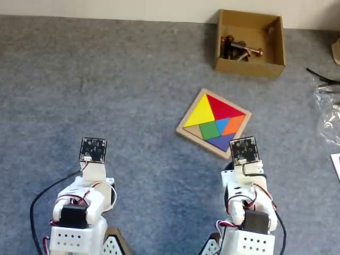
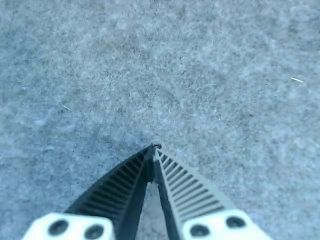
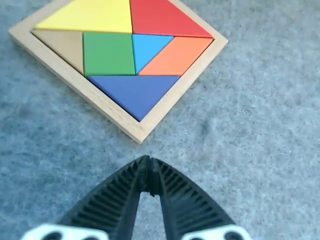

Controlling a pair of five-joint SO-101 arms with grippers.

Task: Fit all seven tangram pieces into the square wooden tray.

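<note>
The square wooden tray (image 1: 187, 134) (image 3: 150, 125) lies turned like a diamond on the grey carpet, right of centre. Inside it sit a yellow triangle (image 1: 200, 113) (image 3: 90, 17), a red triangle (image 1: 226, 108) (image 3: 162, 17), a green square (image 1: 209, 130) (image 3: 107, 52), a light blue triangle (image 1: 222, 126) (image 3: 147, 47), an orange piece (image 1: 233, 125) (image 3: 177, 55), a dark blue triangle (image 1: 220, 141) (image 3: 135, 92) and a wood-coloured triangle (image 1: 194, 133) (image 3: 62, 45). My right gripper (image 3: 148, 161) is shut and empty, just short of the tray's near corner. My left gripper (image 2: 152, 148) is shut over bare carpet.
A cardboard box (image 1: 249, 64) with copper-coloured metal parts stands behind the tray. Clear plastic wrap and a black cable (image 1: 326, 103) lie at the right edge. Bare carpet (image 1: 95, 79) covers the left half.
</note>
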